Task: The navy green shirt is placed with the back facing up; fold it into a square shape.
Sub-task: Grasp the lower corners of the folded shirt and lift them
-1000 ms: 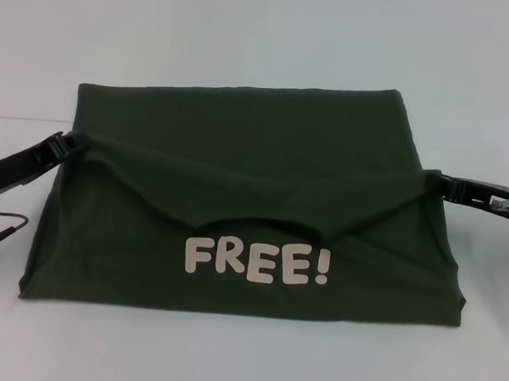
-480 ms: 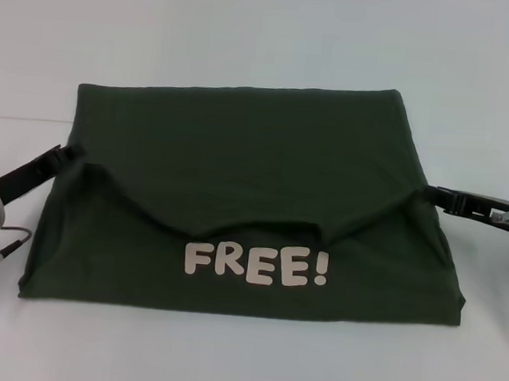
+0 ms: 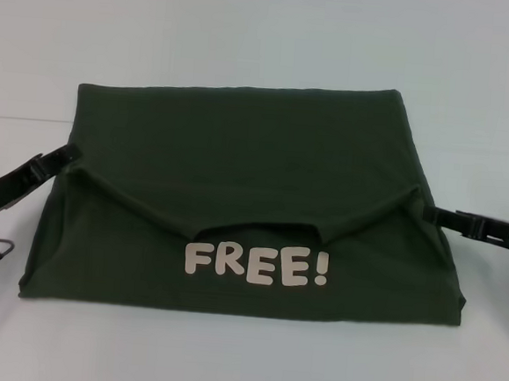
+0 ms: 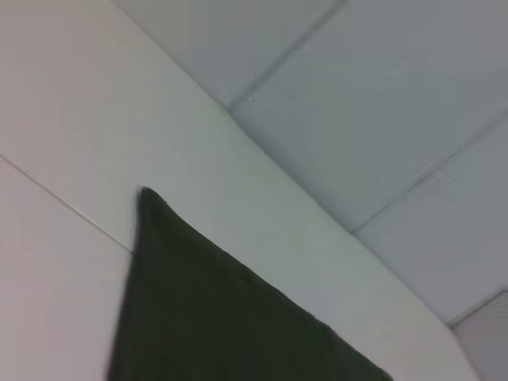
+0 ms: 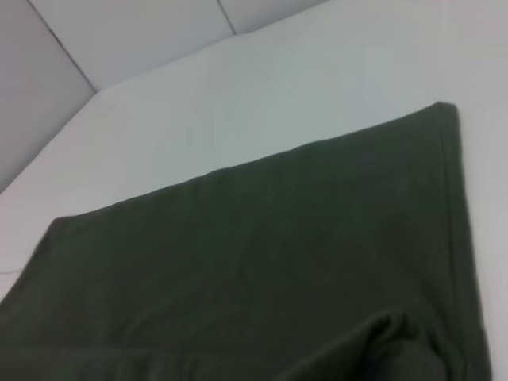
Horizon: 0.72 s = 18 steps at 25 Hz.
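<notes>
Both grippers sit low at the sides of the navy green shirt. Seen from the head camera, the left gripper reaches the cloth's left edge and the right gripper its right edge, each tip near a raised corner of the sagging fold; whether either tip pinches the fabric, I cannot tell. On the white table the shirt lies as a broad folded block, with pale "FREE!" lettering on the near layer below the fold's drooping edge. Neither wrist camera shows that print or any fingers: the left wrist view catches only one pointed corner of cloth against the table, the right wrist view a wide flat stretch with a small bunched ridge.
</notes>
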{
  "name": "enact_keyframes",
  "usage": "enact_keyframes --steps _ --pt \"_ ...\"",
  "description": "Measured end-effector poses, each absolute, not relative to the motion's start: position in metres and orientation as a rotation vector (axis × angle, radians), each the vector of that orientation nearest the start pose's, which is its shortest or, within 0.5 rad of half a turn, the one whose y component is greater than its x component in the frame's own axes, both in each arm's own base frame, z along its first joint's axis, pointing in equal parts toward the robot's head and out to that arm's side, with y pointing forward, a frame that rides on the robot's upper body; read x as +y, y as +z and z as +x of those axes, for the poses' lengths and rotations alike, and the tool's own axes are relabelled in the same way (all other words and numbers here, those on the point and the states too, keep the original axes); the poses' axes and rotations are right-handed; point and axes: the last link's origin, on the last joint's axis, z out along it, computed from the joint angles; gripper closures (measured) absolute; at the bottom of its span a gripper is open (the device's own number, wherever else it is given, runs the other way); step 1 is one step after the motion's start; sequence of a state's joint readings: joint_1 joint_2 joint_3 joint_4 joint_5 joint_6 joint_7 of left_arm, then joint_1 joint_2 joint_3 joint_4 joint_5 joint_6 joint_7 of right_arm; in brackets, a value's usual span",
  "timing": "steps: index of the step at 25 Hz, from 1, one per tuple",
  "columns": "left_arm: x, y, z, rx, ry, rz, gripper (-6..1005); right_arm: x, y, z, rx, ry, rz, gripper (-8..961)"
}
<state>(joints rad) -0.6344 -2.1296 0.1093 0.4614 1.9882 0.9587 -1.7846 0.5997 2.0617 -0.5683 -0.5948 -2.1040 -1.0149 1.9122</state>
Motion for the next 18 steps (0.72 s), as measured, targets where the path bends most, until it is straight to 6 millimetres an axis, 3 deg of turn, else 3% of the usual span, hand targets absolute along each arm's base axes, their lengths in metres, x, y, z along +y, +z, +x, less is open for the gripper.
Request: enact_keyframes --steps 3,7,13,18 --pt "0.376 0.031 -0.333 -1.563 -1.006 -1.696 569 0.381 0.032 0.320 1.379 0.578 -2.092 389" --pt "0.363 0.045 -0.344 -1.688 -0.903 -1.794 468 0.365 0.041 0.326 1.426 0.595 -2.145 251" --pt "0.348 0.071 -0.351 -1.704 -0.771 -1.928 463 0.346 0.042 0.330 1.398 0.551 -2.273 23" --pt "0.343 0.082 -0.349 -1.567 -0.642 -2.069 415 0.335 0.029 0.328 1.310 0.481 -2.412 24"
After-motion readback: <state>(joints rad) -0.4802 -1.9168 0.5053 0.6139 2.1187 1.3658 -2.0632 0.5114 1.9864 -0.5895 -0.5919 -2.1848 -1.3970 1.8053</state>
